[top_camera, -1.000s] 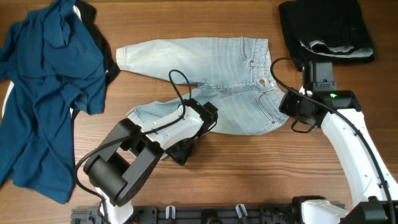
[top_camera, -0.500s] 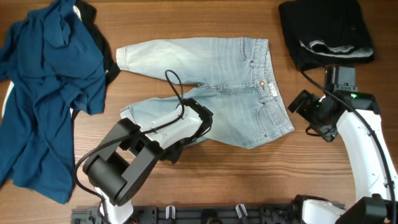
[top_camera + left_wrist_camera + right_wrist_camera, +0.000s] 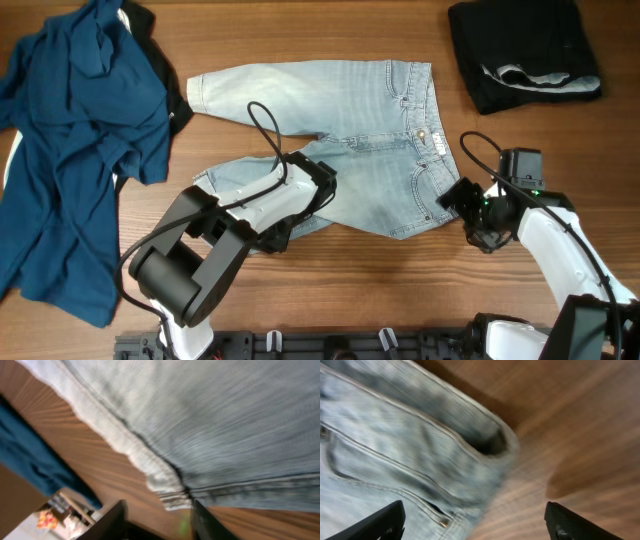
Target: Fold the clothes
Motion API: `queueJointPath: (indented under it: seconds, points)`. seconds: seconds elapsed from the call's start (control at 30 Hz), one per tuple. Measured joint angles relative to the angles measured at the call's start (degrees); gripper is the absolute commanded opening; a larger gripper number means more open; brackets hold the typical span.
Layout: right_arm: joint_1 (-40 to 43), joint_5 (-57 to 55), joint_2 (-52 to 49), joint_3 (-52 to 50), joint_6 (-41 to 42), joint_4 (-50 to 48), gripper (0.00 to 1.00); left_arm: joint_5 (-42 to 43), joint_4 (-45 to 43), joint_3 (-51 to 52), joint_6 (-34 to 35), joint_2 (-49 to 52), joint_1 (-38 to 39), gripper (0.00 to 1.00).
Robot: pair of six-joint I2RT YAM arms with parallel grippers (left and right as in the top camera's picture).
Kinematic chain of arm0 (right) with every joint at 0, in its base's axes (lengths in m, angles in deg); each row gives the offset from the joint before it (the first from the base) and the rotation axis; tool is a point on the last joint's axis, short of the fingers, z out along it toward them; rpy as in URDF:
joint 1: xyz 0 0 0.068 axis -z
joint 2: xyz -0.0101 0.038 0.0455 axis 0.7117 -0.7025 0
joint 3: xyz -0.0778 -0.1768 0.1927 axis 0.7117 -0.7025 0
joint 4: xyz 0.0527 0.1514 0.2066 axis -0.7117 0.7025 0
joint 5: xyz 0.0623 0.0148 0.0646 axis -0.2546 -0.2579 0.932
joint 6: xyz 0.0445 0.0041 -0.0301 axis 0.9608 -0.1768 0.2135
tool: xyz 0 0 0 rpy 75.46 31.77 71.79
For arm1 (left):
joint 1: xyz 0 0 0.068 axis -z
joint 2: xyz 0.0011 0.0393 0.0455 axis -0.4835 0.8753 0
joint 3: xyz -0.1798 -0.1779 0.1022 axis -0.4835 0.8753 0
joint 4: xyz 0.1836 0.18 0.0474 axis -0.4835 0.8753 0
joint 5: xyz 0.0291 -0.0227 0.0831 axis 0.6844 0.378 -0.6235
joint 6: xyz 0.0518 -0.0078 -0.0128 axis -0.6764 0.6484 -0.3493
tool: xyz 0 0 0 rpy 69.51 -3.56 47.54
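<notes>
Light blue jeans [image 3: 370, 150] lie flat mid-table, legs pointing left and waistband to the right. My left gripper [image 3: 278, 236] is open at the near edge of the lower leg. Its wrist view shows the leg's hem and seam [image 3: 165, 480] just ahead of the open fingers [image 3: 160, 527], with nothing held. My right gripper [image 3: 458, 196] is open at the waistband's near right corner. Its wrist view shows that corner and a pocket [image 3: 445, 460] between the wide-open fingers [image 3: 480, 525], which grip nothing.
A crumpled dark blue shirt [image 3: 70, 140] covers the left side, with a black garment [image 3: 165, 70] under it. A folded black garment [image 3: 525, 45] lies at the back right. Bare wood shows along the front edge.
The jeans' waist corner spread out to the right. My right gripper swung off to the right, then came back to the corner. My left gripper shifted slightly left along the lower leg.
</notes>
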Motion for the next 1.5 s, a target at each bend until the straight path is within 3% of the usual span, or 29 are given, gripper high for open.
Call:
queueJointPath:
  seconds: [0.23,0.43,0.5,0.63,0.7,0.77,0.8,0.9,1.0,1.2,1.3,1.5]
  points:
    - [-3.5,1.4,-2.1,-0.2,1.4,-3.5,0.77,5.4,-0.9,0.0,-0.2,0.0,0.0,0.59]
    - [-3.9,0.5,-4.3,0.2,2.6,-3.5,0.66,7.3,-0.9,0.0,-0.3,0.0,0.0,0.57]
    - [-4.0,-0.4,-4.3,0.2,3.5,-3.5,0.55,8.3,-1.1,0.0,-0.3,0.0,0.0,0.57]
    - [-4.1,-2.4,-4.8,0.2,5.3,-5.3,0.48,9.7,-3.2,0.0,-0.4,0.0,0.0,0.56]
    - [-4.1,-3.4,-4.9,0.2,5.8,-6.4,0.38,11.2,-5.5,0.6,-1.8,-0.1,0.0,0.58]
    - [-4.1,-4.5,-5.2,0.1,6.1,-7.4,0.19,11.4,-6.7,1.7,-3.0,-1.1,0.0,0.59]
    - [-4.1,-5.0,-5.3,0.1,6.2,-7.4,0.17,11.4,-7.1,2.0,-3.4,-1.5,-0.1,0.59]
    - [-4.1,-5.4,-5.5,0.0,6.3,-7.4,0.17,11.5,-7.4,2.1,-4.2,-1.6,-0.3,0.59]
    - [-4.1,-5.4,-5.5,0.0,6.3,-7.4,0.16,11.5,-8.1,2.5,-4.8,-2.0,-0.3,0.48]
    - [-4.1,-5.4,-5.5,0.0,6.3,-7.3,0.17,12.6,-12.2,5.4,-6.0,-4.3,-0.3,0.52]
    - [-4.1,-5.4,-5.5,0.0,6.3,-7.2,0.17,12.5,-14.9,7.7,-6.4,-6.4,-0.3,0.45]
    - [-4.1,-5.4,-5.5,0.0,6.2,-6.7,0.17,13.9,-16.1,8.2,-6.7,-6.9,-1.2,0.41]
